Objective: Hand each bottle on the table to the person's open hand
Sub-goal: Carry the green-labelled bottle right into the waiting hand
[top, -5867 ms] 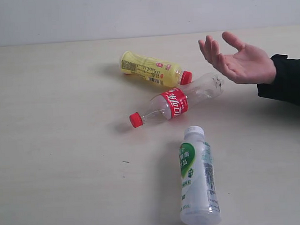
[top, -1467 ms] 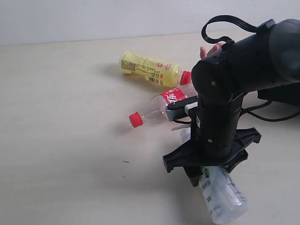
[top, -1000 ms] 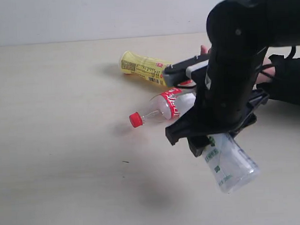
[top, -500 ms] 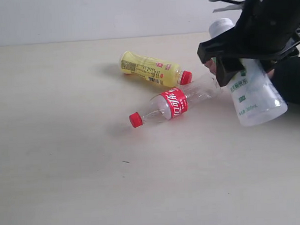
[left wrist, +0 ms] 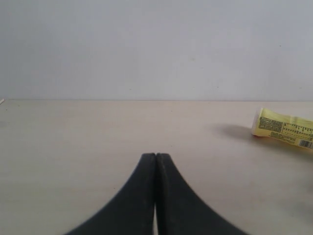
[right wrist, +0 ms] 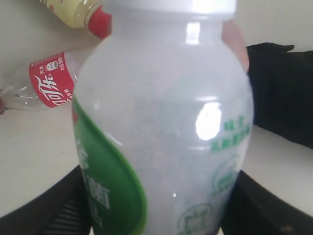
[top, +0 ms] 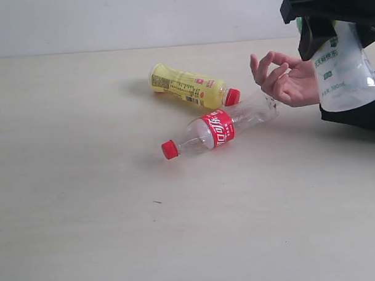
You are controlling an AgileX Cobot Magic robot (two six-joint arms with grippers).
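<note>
While the left gripper (left wrist: 156, 159) sits closed, the right gripper (top: 333, 30) clamps the white-green bottle (top: 349, 73), seemingly above the hand (top: 290, 82) by the table's (top: 85, 212) right edge.

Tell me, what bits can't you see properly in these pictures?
- White-green bottle: in the exterior view, its cap end is cut off by the top edge.
- Person's hand: in the right wrist view, almost all of it is behind that bottle.
- Yellow bottle: in the left wrist view, its cap end is cut off by the edge, and its print is too small to read.
</note>
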